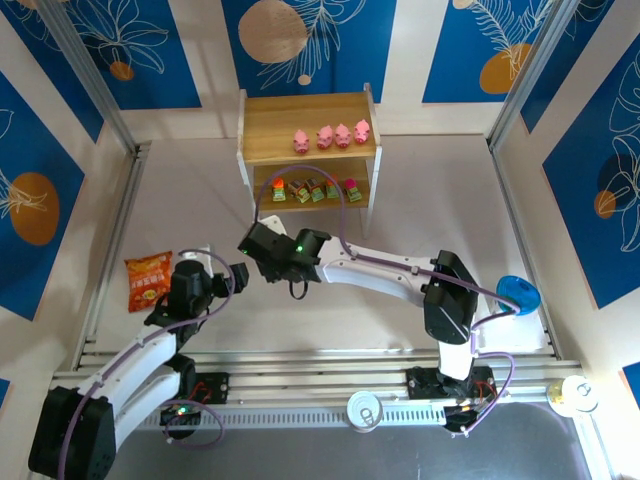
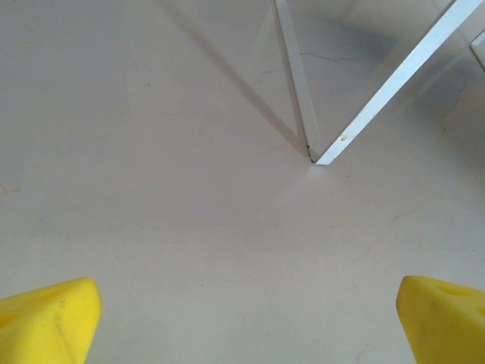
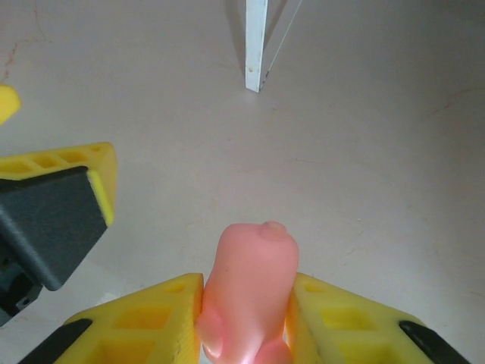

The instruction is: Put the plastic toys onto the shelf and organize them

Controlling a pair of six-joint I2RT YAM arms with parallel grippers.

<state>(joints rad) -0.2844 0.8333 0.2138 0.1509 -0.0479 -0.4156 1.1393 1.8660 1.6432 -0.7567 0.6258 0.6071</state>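
Nearest the lens: pink pig (image 3: 250, 292), pinched between the yellow fingers (image 3: 144, 322) of the right gripper (image 3: 246, 303). Clenched on it, low over the bare table (image 3: 379, 152), with a white leg (image 3: 255, 45) of the shelf (image 1: 300, 115) just ahead. From above, that grip in front of the shelf, near its left front corner. Left gripper (image 2: 242, 326) spread wide, nothing between the tips, parked over the table near the snack bag (image 1: 148, 280).

Count:
- top tier: four pigs (image 1: 330, 136) in a row
- lower tier: five blocky toys (image 1: 316, 190) side by side
- in the grip: one pig
- ten seen in all

Judged progress: nine of ten shelved. Left to do — lift the last pig to the top tier, set it at the free end of the row, let go.
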